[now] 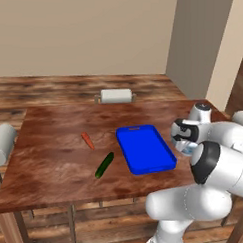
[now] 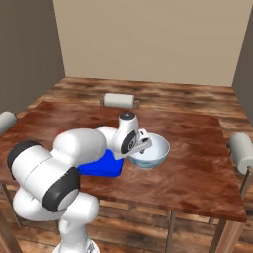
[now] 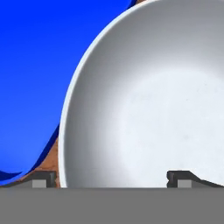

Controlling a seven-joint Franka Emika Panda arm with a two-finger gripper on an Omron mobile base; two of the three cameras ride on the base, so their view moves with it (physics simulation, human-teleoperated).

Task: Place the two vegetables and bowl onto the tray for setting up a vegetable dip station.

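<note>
While the pincer hangs over the bowl, nothing is on the tray yet, so the notes below cover the bowl grab first.

pincer (image 3: 111, 179): spread wide, holding nothing; the two tips straddle the bowl's near rim in the hand view, one outside the wall, one over the inside.

bowl (image 2: 154, 152): directly under and ahead of the pincer, upright on the table (image 2: 197, 148), not lifted as far as I can tell. Contact between tips and rim: cannot tell.

bowl handling: looks glossy and rigid, probably ceramic-like, so slippery and chip-prone. Curved wall gives a poor pinch anywhere but the rim. My call: clamp across the rim wall, one finger inside and one outside, then lift level. Narrow base means it may tip if set down off-flat.

tray (image 1: 145, 147): just beside the bowl, on the side away from the pincer's inner tip; bright blue edge sits close to the bowl's rim in the hand view, with a sliver of table between. Short transfer.

carrot (image 1: 87, 140): beyond the tray, well apart from the pincer, lying flat on the table. Stiff, light, tapered; best gripped mid-length.

cucumber (image 1: 104, 165): near the carrot, also past the tray, flat. Slim, smooth skin, may roll; pinch across its middle.
</note>
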